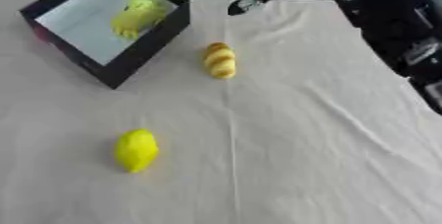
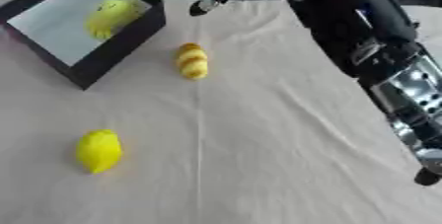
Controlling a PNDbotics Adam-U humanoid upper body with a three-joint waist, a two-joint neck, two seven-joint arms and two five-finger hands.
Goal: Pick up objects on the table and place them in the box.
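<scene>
Showing more right arm (image 2: pixel 380 55), right eye view leaves hand state untellable.

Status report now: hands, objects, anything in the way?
Left hand not in view; right arm at right edge, hand unclear. One yellow item in the box. Striped piece and lemon on the cloth. Nothing in the way.

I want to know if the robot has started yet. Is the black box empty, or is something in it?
Not empty. The black box is open on top, and a yellow object lies inside on its pale floor.
</scene>
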